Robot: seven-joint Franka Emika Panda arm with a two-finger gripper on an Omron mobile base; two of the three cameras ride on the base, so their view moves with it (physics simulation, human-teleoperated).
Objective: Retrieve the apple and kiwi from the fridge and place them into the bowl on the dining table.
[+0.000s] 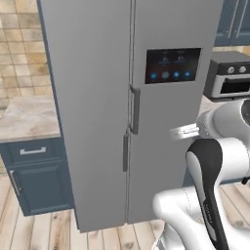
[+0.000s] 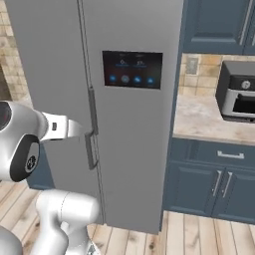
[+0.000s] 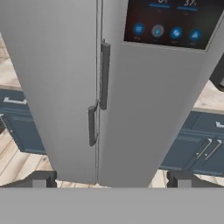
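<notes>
The fridge (image 1: 93, 97) (image 2: 134, 149) (image 3: 144, 109) stands right ahead, grey, with both doors shut and a black dispenser panel (image 3: 170, 22) on the right door. Two dark bar handles flank the door seam: the right door's handle (image 3: 104, 74) sits higher, the left door's handle (image 3: 92, 124) lower. My gripper (image 3: 111, 181) is open, its fingertips (image 3: 39, 179) spread wide, a short way in front of the doors and holding nothing. In the right base view my hand (image 2: 64, 127) reaches toward the handles (image 2: 90, 139). The apple and kiwi are hidden behind the shut doors. The bowl and dining table are out of view.
A beige counter (image 1: 24, 117) over blue cabinets (image 1: 34, 176) adjoins the fridge on the left. On the right, a counter (image 2: 204, 117) carries a grey toaster oven (image 2: 239, 97) above blue cabinets (image 2: 214, 179). Wooden floor (image 2: 199, 234) lies in front.
</notes>
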